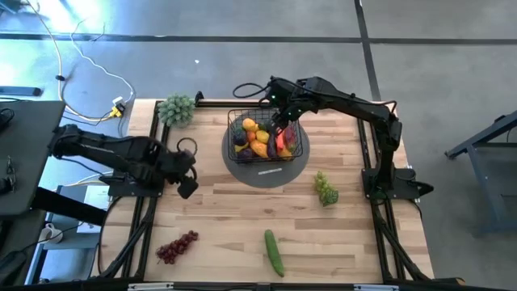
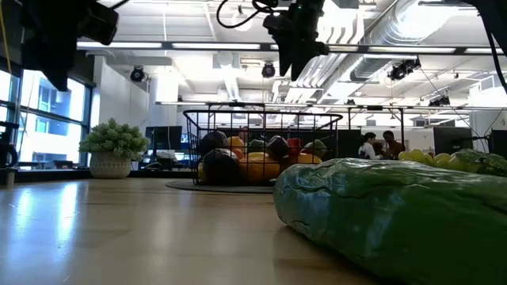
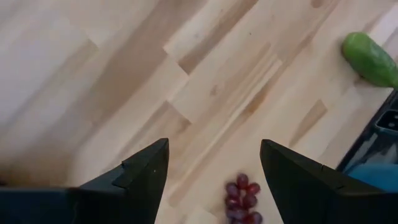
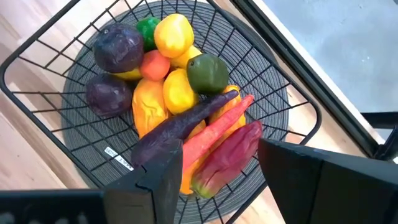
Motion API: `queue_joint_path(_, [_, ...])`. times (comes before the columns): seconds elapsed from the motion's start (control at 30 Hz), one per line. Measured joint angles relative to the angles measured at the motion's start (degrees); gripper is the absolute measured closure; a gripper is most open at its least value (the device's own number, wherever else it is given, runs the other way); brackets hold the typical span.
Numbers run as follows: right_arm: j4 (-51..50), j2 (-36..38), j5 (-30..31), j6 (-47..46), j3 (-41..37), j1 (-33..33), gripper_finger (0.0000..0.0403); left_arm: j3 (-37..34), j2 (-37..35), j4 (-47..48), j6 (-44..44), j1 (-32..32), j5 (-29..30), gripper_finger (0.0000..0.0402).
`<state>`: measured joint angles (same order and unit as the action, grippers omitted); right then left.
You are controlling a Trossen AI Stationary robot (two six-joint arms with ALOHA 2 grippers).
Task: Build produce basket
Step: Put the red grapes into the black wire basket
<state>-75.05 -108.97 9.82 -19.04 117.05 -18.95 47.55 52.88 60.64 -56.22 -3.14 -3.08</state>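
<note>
My right end effector hangs released over the basket, which sits near the table's far edge, full of produce. My left end effector moves released toward purple grapes by the left edge.

One black wire basket stood on one grey round disc. Inside it I counted two dark purple round fruits, two yellow lemons, one orange mango, one small orange-red fruit, one avocado, one aubergine, one red chilli and one reddish mango. Loose on the table lay one cucumber, one bunch of purple grapes and one bunch of green grapes. One pale green leafy bunch sat at the far edge. Two arms worked the table, and two people stood far behind.
</note>
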Motion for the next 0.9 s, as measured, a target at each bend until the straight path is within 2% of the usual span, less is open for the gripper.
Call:
queue_joint_path(0.17, [0.02,0.0,-0.04,2.48,-0.02,-0.31,0.0213,0.0,1.1,0.0,-9.39,-8.1,2.16,0.0161])
queue_joint_path(0.47, [0.04,0.0,-0.17,4.86,-0.02,-1.11,0.0213,0.0,7.17,-0.69,-22.61,-20.66,1.92,0.0161])
queue_joint_path(0.9, [0.48,0.0,0.0,6.73,-0.11,-1.69,0.0213,0.0,17.87,-7.09,-34.23,-32.68,-2.57,0.0161])
